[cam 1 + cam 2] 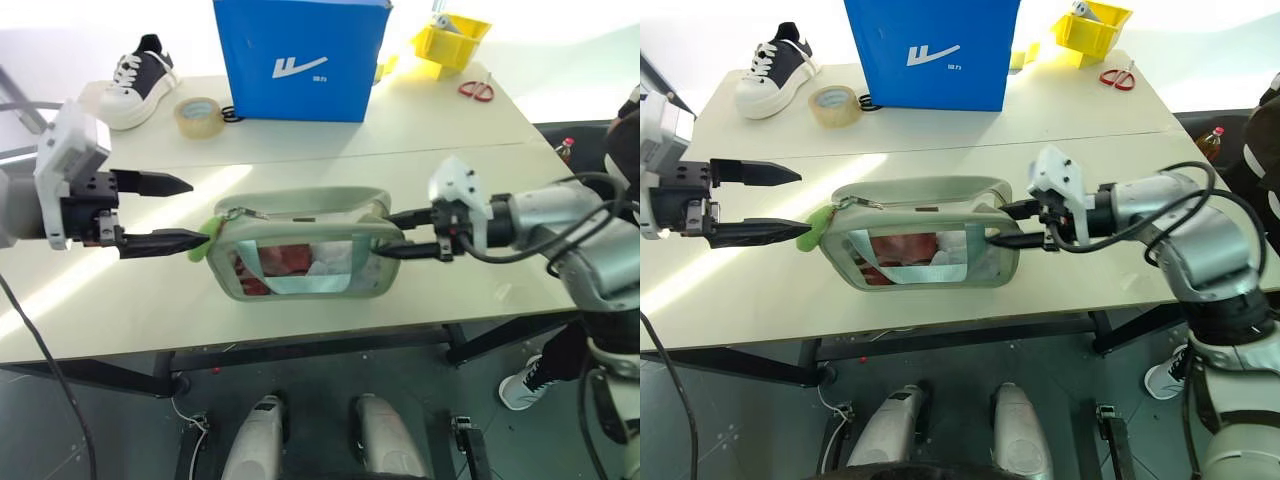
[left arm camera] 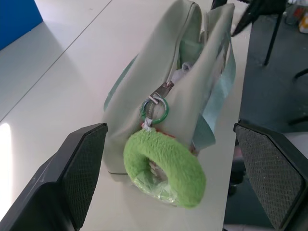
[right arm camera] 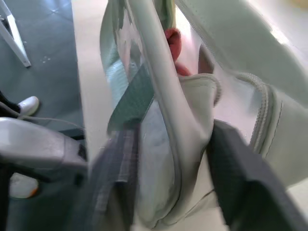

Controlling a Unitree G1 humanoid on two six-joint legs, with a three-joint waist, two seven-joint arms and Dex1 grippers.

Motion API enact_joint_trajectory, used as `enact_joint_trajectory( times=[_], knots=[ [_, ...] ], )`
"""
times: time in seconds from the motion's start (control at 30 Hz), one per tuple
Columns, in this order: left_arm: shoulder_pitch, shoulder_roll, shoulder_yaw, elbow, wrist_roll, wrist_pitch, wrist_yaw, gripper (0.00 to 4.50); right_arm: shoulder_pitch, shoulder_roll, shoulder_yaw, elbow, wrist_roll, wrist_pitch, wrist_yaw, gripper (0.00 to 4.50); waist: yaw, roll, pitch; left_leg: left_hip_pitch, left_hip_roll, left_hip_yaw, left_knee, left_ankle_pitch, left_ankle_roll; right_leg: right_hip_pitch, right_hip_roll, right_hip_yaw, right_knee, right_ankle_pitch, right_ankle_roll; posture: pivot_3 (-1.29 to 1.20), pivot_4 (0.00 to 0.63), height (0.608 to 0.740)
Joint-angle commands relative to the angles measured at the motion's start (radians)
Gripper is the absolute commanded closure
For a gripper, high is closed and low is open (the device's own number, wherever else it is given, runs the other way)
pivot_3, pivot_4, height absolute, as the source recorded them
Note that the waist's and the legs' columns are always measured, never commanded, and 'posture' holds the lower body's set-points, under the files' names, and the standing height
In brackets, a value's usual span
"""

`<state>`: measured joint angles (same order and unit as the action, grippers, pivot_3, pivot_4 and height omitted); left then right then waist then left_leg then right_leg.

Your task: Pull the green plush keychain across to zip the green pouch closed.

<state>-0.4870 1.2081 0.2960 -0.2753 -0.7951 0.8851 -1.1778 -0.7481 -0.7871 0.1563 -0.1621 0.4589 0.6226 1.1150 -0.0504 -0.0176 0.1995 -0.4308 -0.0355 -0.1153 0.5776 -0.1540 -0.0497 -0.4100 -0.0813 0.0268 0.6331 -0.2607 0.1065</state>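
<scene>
Pale counter (image 1: 330, 310) carries the green pouch (image 1: 305, 258) near its front edge, window facing the robot. Right claw (image 1: 398, 232) is clamped on the pouch's right end. At the other end hangs the green plush keychain (image 2: 163, 166), just beside the released, wide-spread left claw (image 1: 165, 212). Farther back stand a blue bag (image 1: 298, 58), tape roll (image 1: 198, 117) and sneaker (image 1: 138, 82).

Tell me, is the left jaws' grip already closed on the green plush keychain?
No, in the left wrist view the green plush keychain hangs free between wide-open jaws, touching neither finger.
</scene>
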Motion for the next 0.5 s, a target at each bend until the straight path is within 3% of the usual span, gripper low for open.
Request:
enact_joint_trajectory(
  times=[0.03, 0.13, 0.3, 0.4, 0.5],
  knots=[
    [-0.055, -0.003, 0.000, 0.005, -0.007, -0.006, 0.020, 0.00, -0.141, 0.103, 0.026, 0.170, -0.141, -0.167, -0.096, 2.90, -0.002, 0.000, 0.000, 0.001, 0.000, 0.000, 0.000, 0.000, 0.000, 0.000, 0.000, 0.000, 0.001, 0.000, 0.000, 0.00, 0.150, 0.740],
    [-0.069, -0.013, -0.018, -0.005, -0.006, -0.002, 0.031, 0.00, -0.235, 0.183, 0.036, 0.348, -0.258, -0.321, -0.190, 2.90, 0.002, 0.000, 0.000, 0.001, 0.000, 0.000, 0.000, 0.000, -0.001, 0.000, 0.000, 0.000, 0.002, 0.001, 0.002, 0.00, 0.150, 0.740],
    [-0.077, -0.003, 0.000, -0.011, -0.019, 0.021, 0.052, 0.00, -0.274, 0.228, 0.001, 0.436, -0.289, -0.382, -0.216, 2.90, 0.009, 0.000, 0.000, 0.001, 0.000, -0.001, -0.001, 0.001, -0.001, 0.000, 0.000, 0.000, 0.002, 0.002, 0.004, 0.00, 0.150, 0.740],
    [-0.063, -0.006, 0.008, -0.020, -0.021, 0.028, 0.063, 0.00, -0.202, 0.191, 0.023, 0.357, -0.245, -0.292, -0.112, 2.90, 0.008, 0.000, 0.000, 0.001, 0.000, -0.001, -0.001, 0.001, -0.001, 0.000, 0.000, 0.000, 0.002, 0.002, 0.004, 0.00, 0.150, 0.740],
    [-0.041, 0.002, 0.018, -0.031, -0.023, 0.033, 0.066, 0.00, -0.064, 0.071, 0.060, 0.133, -0.120, -0.171, 0.120, 2.90, 0.009, 0.000, 0.000, 0.001, 0.000, -0.001, -0.001, 0.000, -0.001, 0.001, 0.000, 0.000, 0.002, 0.002, 0.004, 0.00, 0.150, 0.740]
  ],
)
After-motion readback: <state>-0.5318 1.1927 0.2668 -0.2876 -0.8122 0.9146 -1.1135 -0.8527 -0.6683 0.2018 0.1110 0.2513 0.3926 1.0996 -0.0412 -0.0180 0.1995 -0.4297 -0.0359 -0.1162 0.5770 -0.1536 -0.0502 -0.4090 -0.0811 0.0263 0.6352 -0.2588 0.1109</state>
